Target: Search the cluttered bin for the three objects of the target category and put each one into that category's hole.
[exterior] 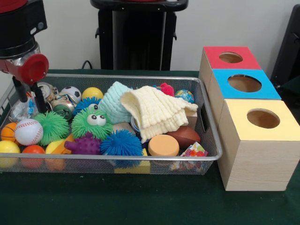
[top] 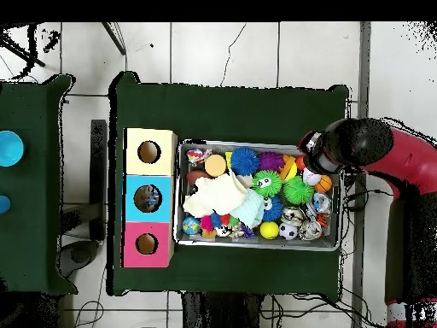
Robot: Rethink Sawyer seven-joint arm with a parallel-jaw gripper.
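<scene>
The wire-mesh bin point(exterior: 140, 78) holds balls, toys and cloths. My gripper point(exterior: 29, 101) hangs low over its left end, and its black fingers point(exterior: 40, 99) stand apart and point down from above the clutter. A clear, wrinkly bottle point(exterior: 21, 110) with a bit of blue label lies in that corner between and just below the fingers. I cannot tell if they touch it. No other bottle shows. In the overhead view the arm's head hides the gripper point(top: 317, 171) at the bin's point(top: 256, 143) right end, and the bottle point(top: 322, 203) lies beside it.
Shiny metal cans point(exterior: 63, 107) lie right of the gripper. A baseball point(exterior: 28, 131), green fuzzy toys point(exterior: 91, 123) and a cream cloth point(exterior: 157, 112) fill the bin. Red point(exterior: 216, 55), blue point(exterior: 221, 77) and yellow point(exterior: 234, 112) boxes with round holes stand right of the bin.
</scene>
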